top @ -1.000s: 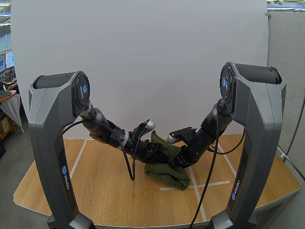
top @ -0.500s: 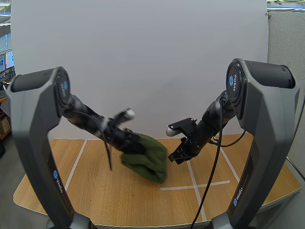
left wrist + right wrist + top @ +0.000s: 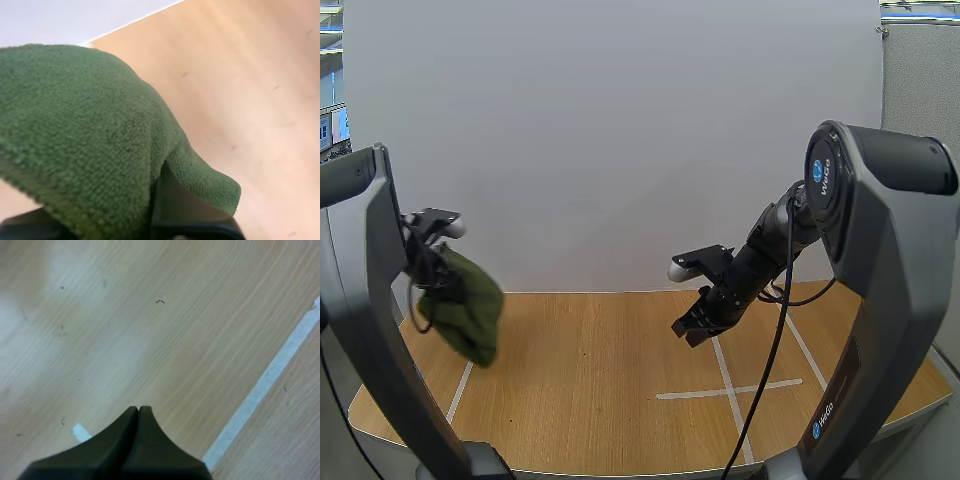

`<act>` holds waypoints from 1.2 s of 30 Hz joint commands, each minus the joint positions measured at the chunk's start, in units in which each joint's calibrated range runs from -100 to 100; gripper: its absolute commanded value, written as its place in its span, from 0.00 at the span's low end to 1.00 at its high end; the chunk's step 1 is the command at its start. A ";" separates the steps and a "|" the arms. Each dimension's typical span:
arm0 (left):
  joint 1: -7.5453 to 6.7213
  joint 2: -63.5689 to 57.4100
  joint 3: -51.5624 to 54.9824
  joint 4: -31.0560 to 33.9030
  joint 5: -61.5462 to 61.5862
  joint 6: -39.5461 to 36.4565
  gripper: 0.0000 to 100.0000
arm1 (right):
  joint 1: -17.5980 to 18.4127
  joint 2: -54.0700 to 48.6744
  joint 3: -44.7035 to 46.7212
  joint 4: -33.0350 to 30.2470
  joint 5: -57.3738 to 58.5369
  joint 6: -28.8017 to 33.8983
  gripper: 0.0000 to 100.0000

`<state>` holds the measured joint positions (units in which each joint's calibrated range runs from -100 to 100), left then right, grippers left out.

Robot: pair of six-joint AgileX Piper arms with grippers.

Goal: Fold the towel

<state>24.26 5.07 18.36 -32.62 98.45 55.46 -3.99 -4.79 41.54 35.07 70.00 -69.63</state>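
Hanging, high view: one green towel (image 3: pixel 468 300), bunched into a lump, is in the air over the left side of the table (image 3: pixel 590 400).
Left gripper, high view: we see our left gripper (image 3: pixel 435 268) at the towel's top. The cloth and the arm in front hide its tips, so we cannot read the grip from here.
Right gripper, high view: our right gripper (image 3: pixel 690 327) hovers above the table beside a white tape line (image 3: pixel 728 385), well apart from the towel, with nothing in it.
Tape, high view: we count four stretches. The arms cut some of them off.
Towel, left wrist view: the one towel (image 3: pixel 85 125) drapes over the near gripper, which is clamped on it. We make out one dark finger (image 3: pixel 187 210) under a fold, and the rest is buried in cloth.
Table, left wrist view: bare wood (image 3: pixel 250 100) lies beyond the towel.
Right gripper, right wrist view: our gripper (image 3: pixel 138 409) has its fingers pressed together as one dark wedge, pinching nothing.
Tape, right wrist view: one long line (image 3: pixel 265 385) and one short scrap (image 3: pixel 80 430) lie on the wood (image 3: pixel 125 330).
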 commanded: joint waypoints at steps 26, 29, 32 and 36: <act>4.25 25.65 -23.44 0.76 1.55 10.88 0.00 | 0.02 -32.09 0.21 -13.99 28.63 17.31 0.00; 4.25 26.76 -25.57 -0.17 1.55 10.88 0.00 | 0.02 -32.09 0.21 -13.99 30.00 17.66 0.00; 4.25 27.77 -28.03 0.23 1.55 10.30 0.00 | 0.02 -32.09 0.21 -13.99 30.00 18.02 0.00; 4.25 28.63 -29.74 0.33 1.55 10.23 0.00 | 0.02 -32.09 0.21 -13.99 30.00 18.25 0.00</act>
<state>28.38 32.87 -9.09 -30.98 99.09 65.57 -3.99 -36.17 41.69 21.41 99.03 -51.90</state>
